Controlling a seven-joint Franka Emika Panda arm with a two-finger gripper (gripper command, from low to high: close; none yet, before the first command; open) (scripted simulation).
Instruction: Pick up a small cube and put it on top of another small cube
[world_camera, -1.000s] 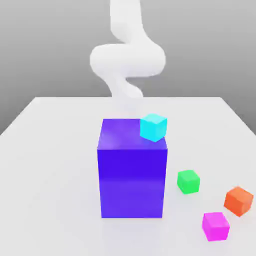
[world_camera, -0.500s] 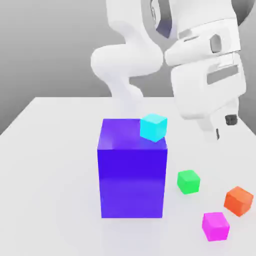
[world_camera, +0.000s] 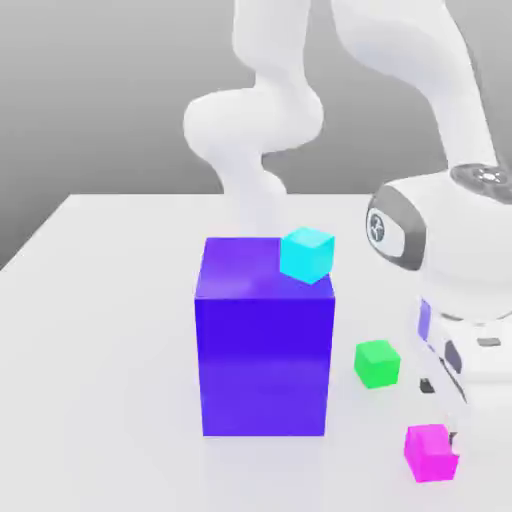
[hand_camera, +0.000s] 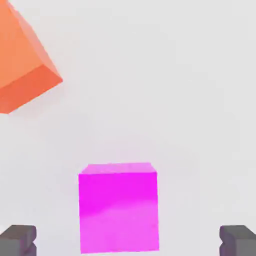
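Near the middle of the tabletop (world_camera: 100, 300) stood the big purple-blue block (world_camera: 265, 350), with a cyan cube (world_camera: 306, 254) perched at its far corner toward the exterior view's right; any wide swing of the arm (world_camera: 440, 260) at that height could have knocked the cyan cube off, though the hand was working well apart from it. Further toward the exterior view's right, the green cube (world_camera: 377, 363) sat on the table just beside the descending hand, close enough that a sideways drift might have nudged it. The small magenta cube (world_camera: 431, 453) lay near the front edge of the tabletop, toward its front right corner as the exterior view showed it. In the hand view it (hand_camera: 119, 207) sat between the two dark fingertips (hand_camera: 18, 240), nearer one than the other, so a closing finger might have pushed it askew before the second one met it. The orange cube (hand_camera: 22, 65) lay near the magenta one, and a fingertip coming down off line could have clipped it. The gripper (hand_camera: 128, 241) was spread fully wide, straddling the magenta cube without touching it and holding nothing; judged from this, the grasp had not yet been made.
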